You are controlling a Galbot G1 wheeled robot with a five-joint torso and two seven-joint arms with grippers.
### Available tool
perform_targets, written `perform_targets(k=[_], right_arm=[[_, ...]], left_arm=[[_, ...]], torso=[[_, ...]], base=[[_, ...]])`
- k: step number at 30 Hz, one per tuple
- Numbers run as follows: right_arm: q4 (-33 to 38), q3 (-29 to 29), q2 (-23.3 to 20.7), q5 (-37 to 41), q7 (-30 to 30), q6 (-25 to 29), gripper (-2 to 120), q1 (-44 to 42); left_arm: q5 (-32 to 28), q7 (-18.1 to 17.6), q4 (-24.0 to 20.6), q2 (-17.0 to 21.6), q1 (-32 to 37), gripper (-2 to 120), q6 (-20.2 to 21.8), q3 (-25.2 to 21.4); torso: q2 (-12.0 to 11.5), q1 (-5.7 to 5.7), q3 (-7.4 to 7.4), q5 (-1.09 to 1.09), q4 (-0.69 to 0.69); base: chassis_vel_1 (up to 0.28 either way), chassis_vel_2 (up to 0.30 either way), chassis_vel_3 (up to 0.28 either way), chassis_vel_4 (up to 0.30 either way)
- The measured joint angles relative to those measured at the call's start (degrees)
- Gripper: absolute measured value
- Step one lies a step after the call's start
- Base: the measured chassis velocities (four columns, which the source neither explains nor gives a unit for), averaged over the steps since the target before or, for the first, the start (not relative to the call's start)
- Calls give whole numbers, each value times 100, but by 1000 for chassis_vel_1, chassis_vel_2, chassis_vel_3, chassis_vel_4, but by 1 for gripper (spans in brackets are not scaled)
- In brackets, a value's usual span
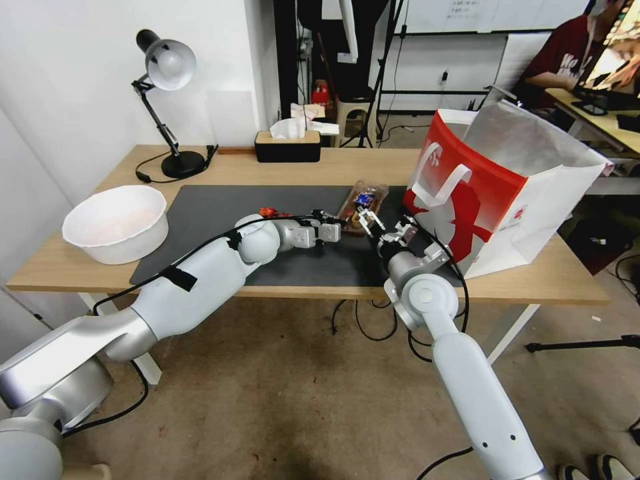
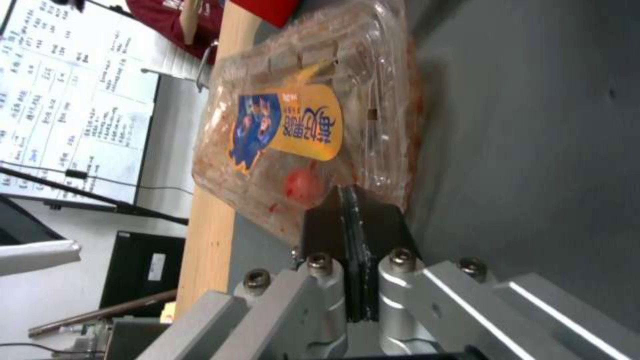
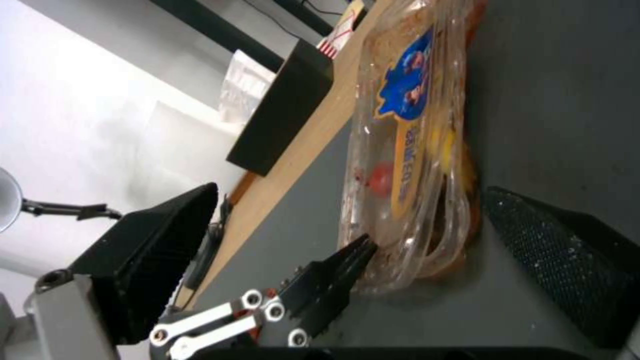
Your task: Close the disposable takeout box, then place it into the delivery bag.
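With the takeout box [image 1: 363, 205] lidded but not yet bagged, my left claw [image 1: 340, 230], fingers together, nudged it while my right claw [image 1: 383, 227] gaped wide beside the delivery bag [image 1: 507, 193].

Box: takeout box [image 1: 363, 205] on the dark mat [image 1: 220, 212] (lid down)
Claws: left claw [image 1: 335, 229] and right claw [image 1: 380, 225] at its near end
Bag: delivery bag [image 1: 497, 190] upright on the worktop [image 1: 533, 283]

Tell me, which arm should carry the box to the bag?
Probably the right: its open pincer straddles the box beside the bag. The left pincer, shut, only touches the box's near end.
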Motion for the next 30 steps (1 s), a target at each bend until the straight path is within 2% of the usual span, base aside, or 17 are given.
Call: perform_targets(k=[15, 17, 20, 21, 25, 26, 28, 30], right_arm=[[-205, -20, 152, -116, -3, 55, 99, 98], [-229, -26, 158, -132, -4, 63, 95, 103], [-266, -33, 186, -157, -3, 87, 82, 120], [-266, -33, 186, -157, -3, 87, 82, 120], [-289, -19, 219, -164, 1, 97, 65, 117], [-289, -19, 219, -164, 1, 97, 65, 117], [-313, -14, 232, -183, 9, 100, 55, 104], [-324, -14, 239, -192, 23, 101, 52, 101]], left_arm=[[-39, 20, 29, 18, 8, 0, -4, -4], [-44, 22, 32, 18, 4, 0, -4, -4], [-48, 27, 34, 20, 1, 0, -4, -5], [-48, 27, 34, 20, 1, 0, -4, -5], [-48, 27, 28, 32, 12, 0, -4, -5], [-48, 27, 28, 32, 12, 0, -4, -5], [-48, 28, 15, 43, 18, 0, -3, -7], [-48, 31, 13, 48, 21, 0, -3, -9]], torso=[[-1, 0, 0, 0, 0], [-1, 0, 0, 0, 0], [-1, 0, 0, 0, 0], [-1, 0, 0, 0, 0], [-1, 0, 0, 0, -1], [-1, 0, 0, 0, -1], [-1, 0, 0, -1, -1], [-1, 0, 0, -1, -2]], base=[[0, 0, 0, 0], [0, 0, 0, 0], [0, 0, 0, 0], [0, 0, 0, 0], [0, 0, 0, 0], [0, 0, 0, 0], [0, 0, 0, 0], [0, 0, 0, 0]])
